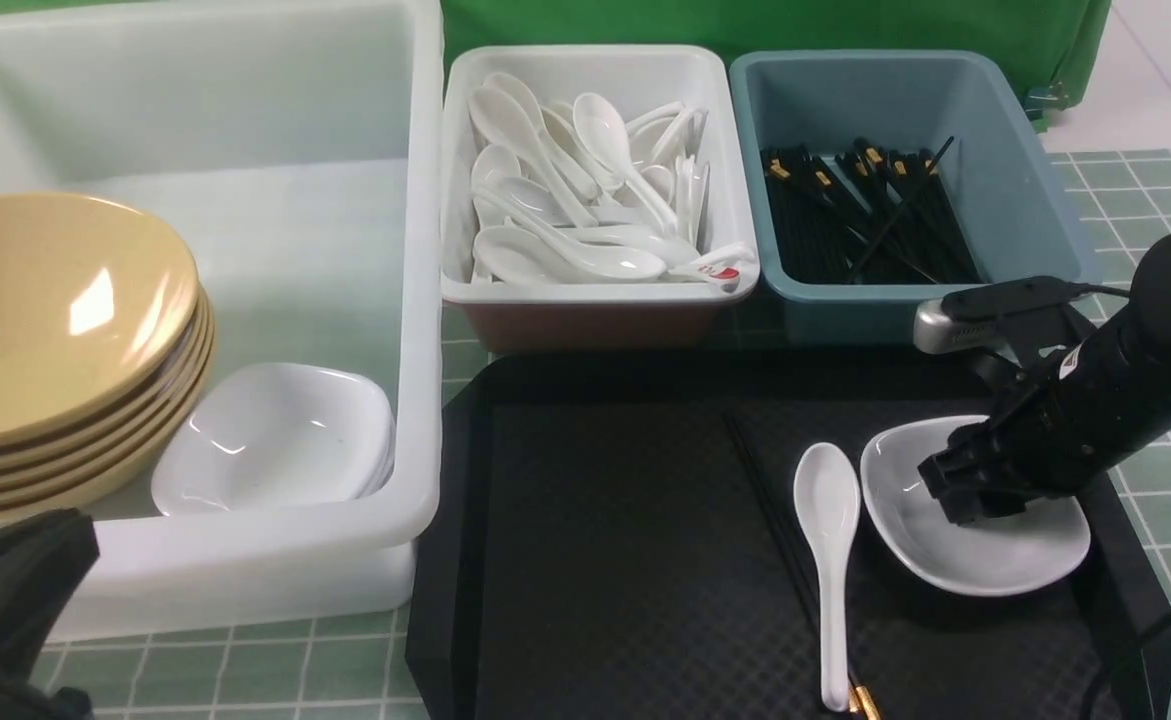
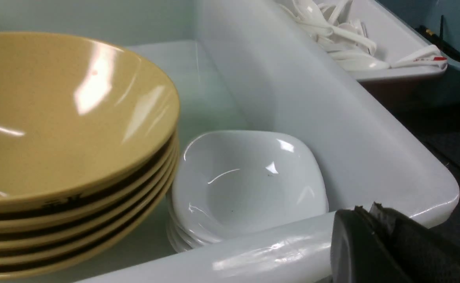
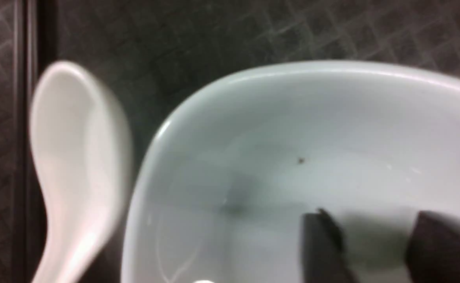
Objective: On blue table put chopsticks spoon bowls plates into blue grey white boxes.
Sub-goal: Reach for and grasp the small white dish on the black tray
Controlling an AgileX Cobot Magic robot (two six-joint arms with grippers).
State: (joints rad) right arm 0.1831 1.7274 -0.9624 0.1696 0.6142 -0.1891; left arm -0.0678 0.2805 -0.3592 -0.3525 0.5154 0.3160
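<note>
On the black tray (image 1: pixel 625 560) lie a pair of black chopsticks (image 1: pixel 780 530), a white spoon (image 1: pixel 829 540) and one small white plate (image 1: pixel 995 560). My right gripper (image 1: pixel 975 500) hangs just over that plate's hollow (image 3: pixel 292 137), open, with nothing between its fingers; the spoon (image 3: pixel 76 157) lies beside the plate. The large white tub (image 1: pixel 415 300) holds stacked tan bowls (image 1: pixel 55 320) and stacked white plates (image 1: pixel 275 440). My left gripper (image 2: pixel 367 208) is shut and empty, just outside the tub's near rim (image 2: pixel 253 247).
A small white bin (image 1: pixel 595 290) full of spoons and a blue-grey bin (image 1: pixel 1025 200) with chopsticks stand behind the tray. The checked table cloth (image 1: pixel 245 670) shows in front of the tub. A green backdrop lies behind the bins.
</note>
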